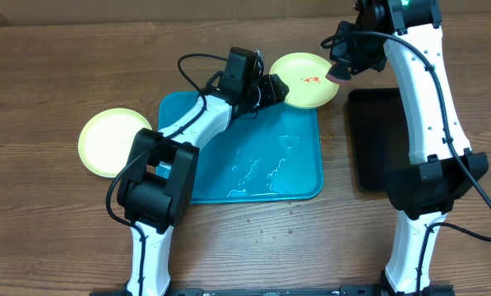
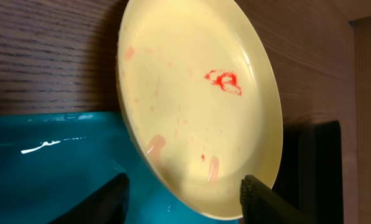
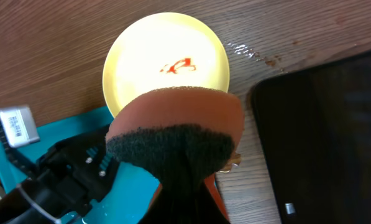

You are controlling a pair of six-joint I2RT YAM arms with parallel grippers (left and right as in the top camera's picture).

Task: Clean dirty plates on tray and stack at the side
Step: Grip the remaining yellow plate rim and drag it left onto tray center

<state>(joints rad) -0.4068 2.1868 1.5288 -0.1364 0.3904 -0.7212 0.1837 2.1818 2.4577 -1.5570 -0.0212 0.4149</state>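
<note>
A pale yellow-green plate [image 1: 308, 80] with a red sauce smear lies at the far right corner of the turquoise tray [image 1: 253, 177], resting over its rim and mostly on the table. My left gripper [image 1: 271, 89] is open at the plate's near-left edge; in the left wrist view the plate [image 2: 197, 99] sits between and beyond the two fingers [image 2: 185, 205]. My right gripper [image 1: 341, 67] is shut on an orange sponge [image 3: 176, 134] with a dark scouring face, held above the plate's [image 3: 166, 62] right edge. A second yellow-green plate [image 1: 112, 141] lies on the table left of the tray. The light blue plate is out of view.
A black tray [image 1: 381, 140] lies on the table right of the turquoise tray. Water streaks and droplets cover the turquoise tray floor [image 1: 257, 168]. A few wet spots mark the wood beyond the black tray [image 3: 247, 53].
</note>
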